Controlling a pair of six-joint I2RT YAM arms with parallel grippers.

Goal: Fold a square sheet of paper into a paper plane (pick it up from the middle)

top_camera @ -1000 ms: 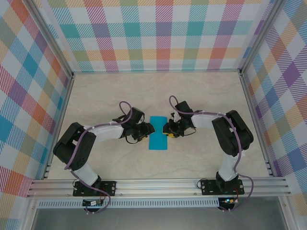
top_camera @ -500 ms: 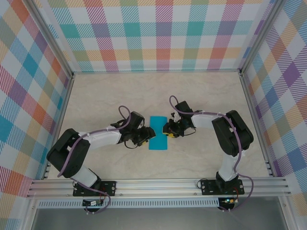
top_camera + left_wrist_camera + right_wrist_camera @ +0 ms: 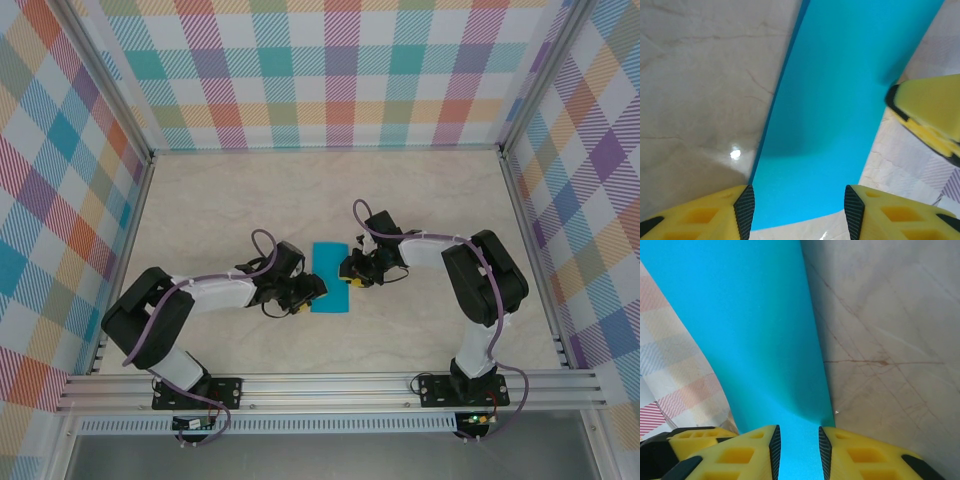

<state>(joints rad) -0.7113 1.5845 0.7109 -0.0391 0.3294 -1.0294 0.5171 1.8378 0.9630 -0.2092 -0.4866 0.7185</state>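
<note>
The square sheet of paper (image 3: 330,278) lies on the table as a narrow teal rectangle, longer front to back. My left gripper (image 3: 308,292) is at its near left corner. In the left wrist view the left gripper (image 3: 799,212) is open, its pads (image 3: 745,212) standing either side of the near end of the paper (image 3: 840,100). My right gripper (image 3: 352,270) is at the paper's right edge. From the right wrist, that gripper (image 3: 799,450) shows a narrow gap between its jaws, with the paper (image 3: 740,315) running under the gap and its edge at one fingertip (image 3: 824,440).
The marble-look tabletop (image 3: 420,200) stretches all round the paper. Checked walls (image 3: 330,70) and aluminium rails (image 3: 330,385) close the workspace in. A yellow finger of the right gripper (image 3: 930,112) shows beside the paper in the left wrist view.
My left gripper has slid along the paper's left side toward its near end. The right gripper and the paper have stayed put.
</note>
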